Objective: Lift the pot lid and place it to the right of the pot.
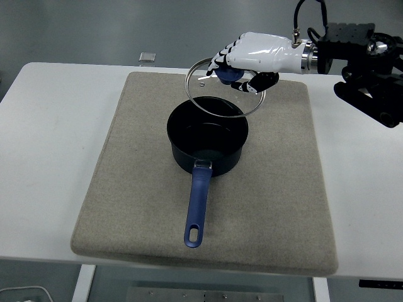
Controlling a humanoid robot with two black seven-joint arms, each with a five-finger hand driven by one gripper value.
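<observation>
Above the pot (207, 143), glass lid (225, 94) in right hand (252, 58).

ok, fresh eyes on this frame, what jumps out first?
The white right hand at the upper right, holding a glass lid by its blue knob, lifted clear and tilted above the pot. Next, the open dark-blue pot at the centre of a grey mat, its long blue handle pointing toward the table's near edge.
</observation>
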